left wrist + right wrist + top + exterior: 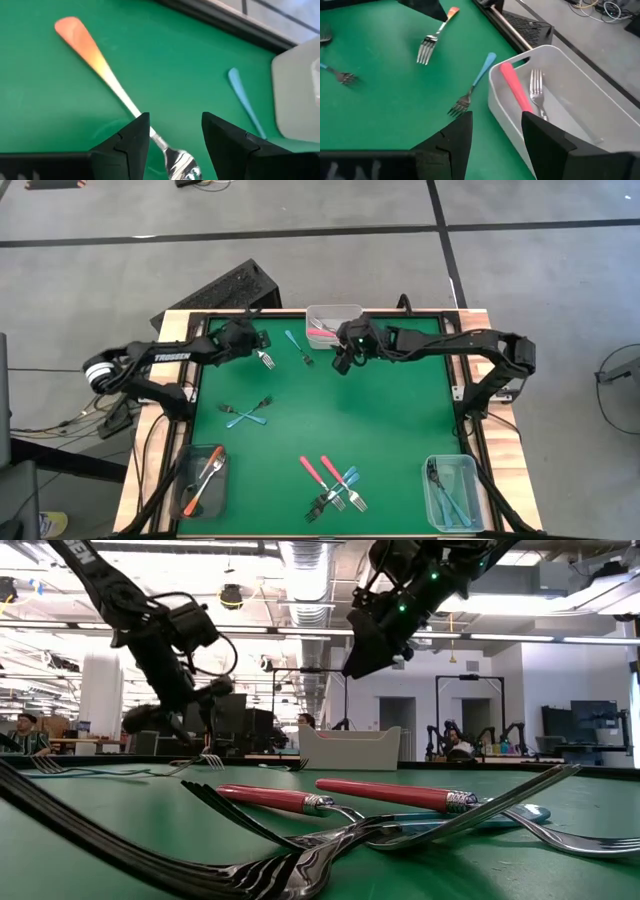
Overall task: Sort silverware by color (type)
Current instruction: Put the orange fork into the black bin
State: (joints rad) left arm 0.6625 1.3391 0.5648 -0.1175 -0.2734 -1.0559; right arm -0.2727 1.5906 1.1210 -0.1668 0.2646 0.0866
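At the near edge of the green counter [400, 420], a tangle of pink-handled forks [322, 477] and two blue ones lies between a clear tub with orange-handled forks [203, 480] on the left and a tub with blue-handled forks [452, 491] on the right. Farther in, two crossed blue forks [246, 413] lie left of centre. Beyond, the left claw [172, 137] stands spread over an orange-handled fork [107, 75] lying flat on the counter, not pinching it. The right claw [495, 135], spread and empty, hovers by the far tub [560, 65], which holds a pink-handled fork [516, 90]; a lone blue fork [476, 80] lies just beside that tub.
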